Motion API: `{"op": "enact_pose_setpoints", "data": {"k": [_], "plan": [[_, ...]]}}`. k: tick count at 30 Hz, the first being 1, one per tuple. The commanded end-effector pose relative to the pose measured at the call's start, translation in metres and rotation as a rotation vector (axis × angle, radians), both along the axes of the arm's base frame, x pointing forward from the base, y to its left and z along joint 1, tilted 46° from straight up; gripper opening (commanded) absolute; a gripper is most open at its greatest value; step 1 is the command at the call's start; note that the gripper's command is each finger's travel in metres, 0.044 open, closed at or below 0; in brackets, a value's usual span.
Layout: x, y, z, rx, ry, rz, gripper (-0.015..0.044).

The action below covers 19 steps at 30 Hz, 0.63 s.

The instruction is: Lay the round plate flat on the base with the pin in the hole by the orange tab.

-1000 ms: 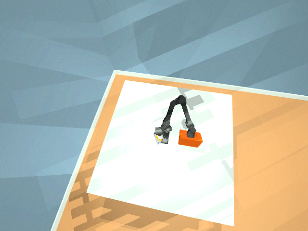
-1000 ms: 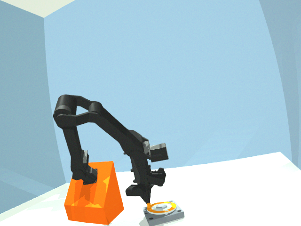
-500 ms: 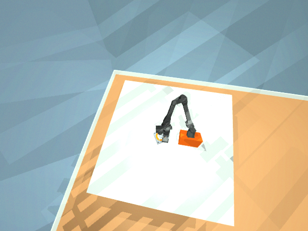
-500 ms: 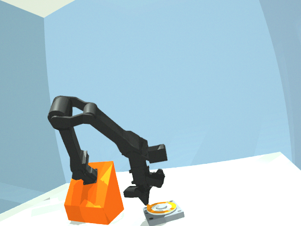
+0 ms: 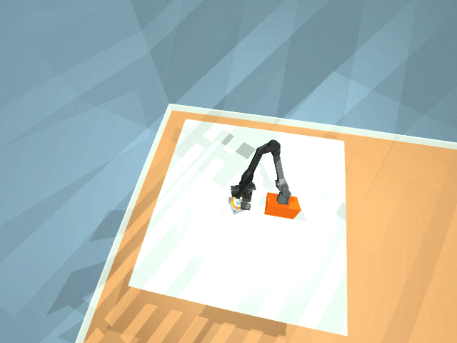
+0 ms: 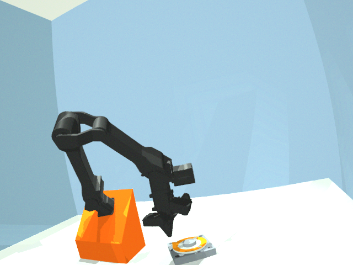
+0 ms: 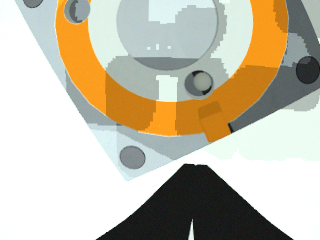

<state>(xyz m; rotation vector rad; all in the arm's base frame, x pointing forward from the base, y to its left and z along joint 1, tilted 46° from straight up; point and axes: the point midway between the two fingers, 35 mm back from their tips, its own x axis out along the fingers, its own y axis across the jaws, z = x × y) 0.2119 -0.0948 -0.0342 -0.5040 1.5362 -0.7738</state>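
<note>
From the top view, the arm reaches from its orange block [image 5: 282, 206] down toward the square base [image 5: 233, 206] on the white bench [image 5: 235, 258]. The plate [image 5: 237, 209] shows only as a small orange arc beside the pincer [image 5: 244, 204]; detail here is too small to judge.

In the exterior view, the pincer [image 6: 169, 231] hangs above and just to the near-left of the plate [image 6: 189, 244], with a visible gap between them. The plate sits around the post [image 6: 188, 242] on the grey base [image 6: 193, 252] and looks close to level.

In the wrist view, the pincer [image 7: 190, 172] is fully shut with nothing in it. The plate [image 7: 127, 103] lies just beyond its tips, apart from them. The orange tab [image 7: 215, 120] points toward the pincer, and the hole [image 7: 198, 82] next to it shows a pale round pin [image 7: 199, 82] inside.

The seating step looks done, so the next move calls for a clean retreat upward, without brushing the tab.
</note>
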Motion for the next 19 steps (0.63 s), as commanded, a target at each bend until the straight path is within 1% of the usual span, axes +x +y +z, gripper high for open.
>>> {"op": "enact_pose_setpoints", "data": {"k": [1,5,6,19], "plan": [[0.0034,0.0129,0.0118,0.005,-0.011,0.000,0.0000],[0.0036,0.0208,0.0201,0.003,-0.011,0.000,0.0000],[0.0028,0.0151,0.0146,0.000,-0.006,0.005,0.0000],[0.0028,0.0151,0.0146,0.000,-0.006,0.005,0.0000]]}}
